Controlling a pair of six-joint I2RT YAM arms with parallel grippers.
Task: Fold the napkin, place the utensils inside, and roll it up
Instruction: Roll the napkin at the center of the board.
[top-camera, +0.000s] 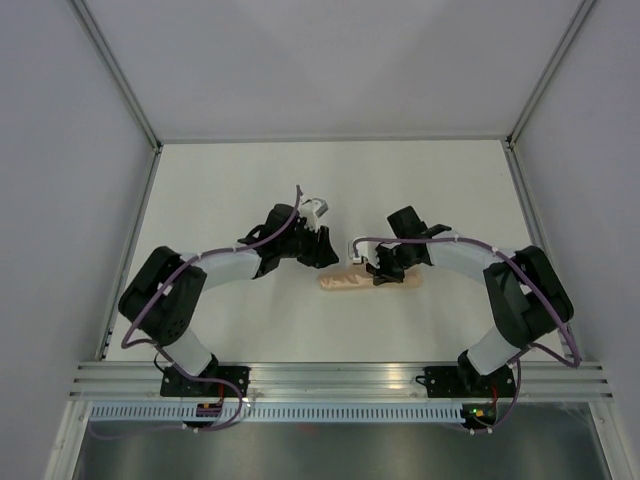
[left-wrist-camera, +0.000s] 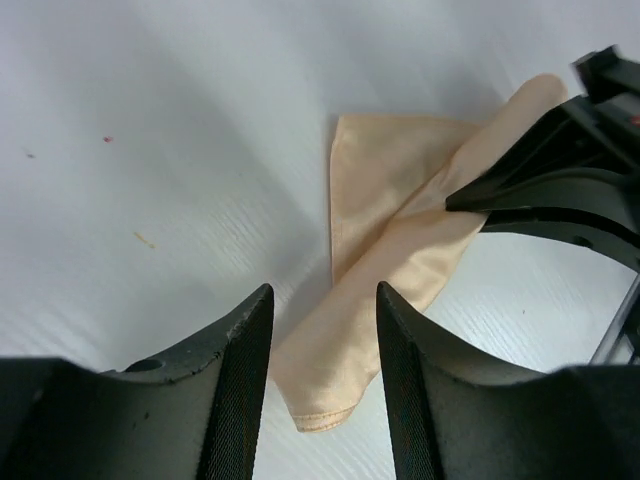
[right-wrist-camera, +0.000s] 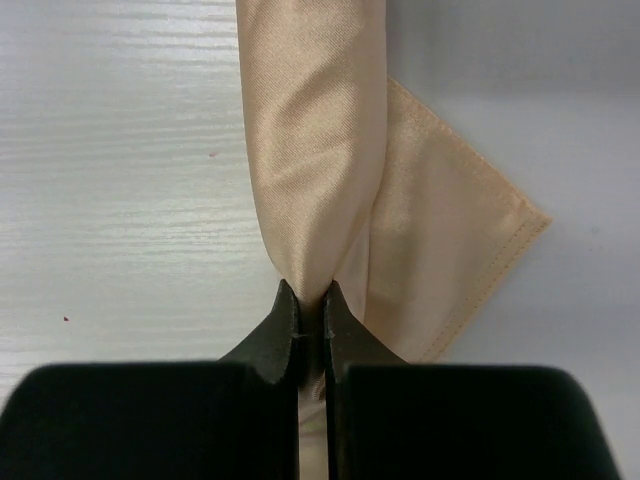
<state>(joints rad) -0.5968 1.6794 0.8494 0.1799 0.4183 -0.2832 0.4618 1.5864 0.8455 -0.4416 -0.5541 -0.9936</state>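
The left hand (left-wrist-camera: 322, 302) hangs open and empty over the left end of the rolled napkin (top-camera: 370, 281) on the counter (top-camera: 250, 180). The napkin's long axis runs left to right. The right hand (right-wrist-camera: 312, 300), nearer its middle, is pinched shut on it.

The napkin (right-wrist-camera: 310, 150) runs off the right wrist view's top; its inside hidden

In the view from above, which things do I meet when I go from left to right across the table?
From the left: left arm → left fingers → napkin → right arm. The right fingers pinch the napkin, so their place overlaps it.
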